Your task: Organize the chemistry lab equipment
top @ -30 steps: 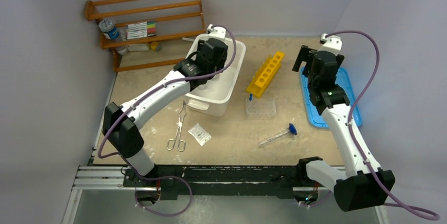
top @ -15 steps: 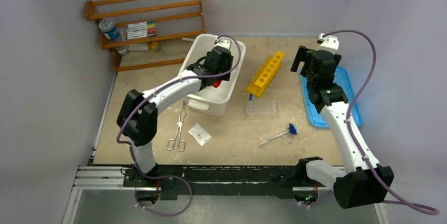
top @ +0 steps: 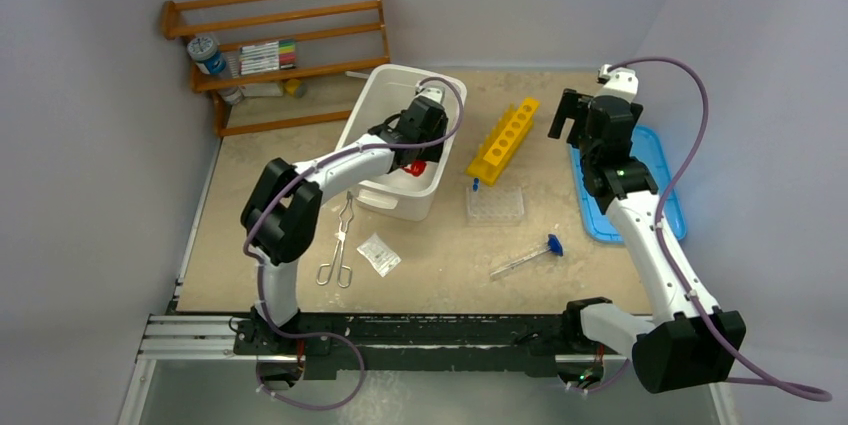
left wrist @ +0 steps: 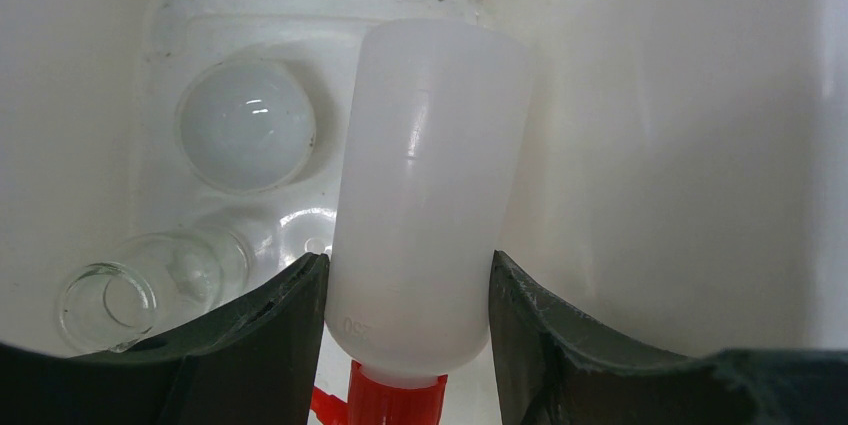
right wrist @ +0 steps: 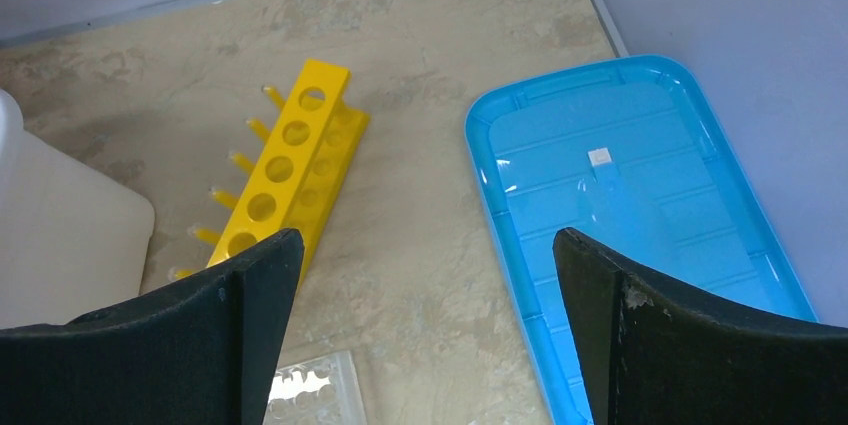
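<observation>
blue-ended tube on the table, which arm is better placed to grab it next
Right. The right gripper hangs open and empty by the yellow rack, and the blue-ended tube lies on that arm's side of the table. The left gripper is in the white tub, jaws clamped on the squeeze bottle.

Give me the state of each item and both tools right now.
left tool: closed on the squeeze bottle, inside the white tub
right tool: open, holding nothing
squeeze bottle: gripped, red cap on
glass jar: on its side in the tub, no lid
tongs: lying on the table
dish packet: flat on the table
blue-ended tube: lying on the table
</observation>
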Robot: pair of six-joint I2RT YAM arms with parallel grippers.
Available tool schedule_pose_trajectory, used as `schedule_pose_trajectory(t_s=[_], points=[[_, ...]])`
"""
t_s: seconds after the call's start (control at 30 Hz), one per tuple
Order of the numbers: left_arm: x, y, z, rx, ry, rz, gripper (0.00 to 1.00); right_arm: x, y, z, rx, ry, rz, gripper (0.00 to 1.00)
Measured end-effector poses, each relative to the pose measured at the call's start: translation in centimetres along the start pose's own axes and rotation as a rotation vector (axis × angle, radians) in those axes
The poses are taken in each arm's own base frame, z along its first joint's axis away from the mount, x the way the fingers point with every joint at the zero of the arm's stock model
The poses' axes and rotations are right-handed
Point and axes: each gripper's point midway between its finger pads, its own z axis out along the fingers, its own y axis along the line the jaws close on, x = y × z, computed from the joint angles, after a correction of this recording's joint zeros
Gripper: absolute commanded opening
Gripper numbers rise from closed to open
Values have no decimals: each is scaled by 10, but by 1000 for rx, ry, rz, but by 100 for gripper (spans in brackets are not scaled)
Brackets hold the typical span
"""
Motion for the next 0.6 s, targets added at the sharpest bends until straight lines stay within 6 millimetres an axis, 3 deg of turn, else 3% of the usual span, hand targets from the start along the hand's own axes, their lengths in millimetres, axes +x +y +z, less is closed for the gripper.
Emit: schedule_pose_trajectory(t_s=[0.27,0.6], points=[[24,4,20,-28,57,3,0,3,3,1,-14,8,-2,96],[30,7,27,-50,65,8,37,6,5,2,-24,17,-5,96]])
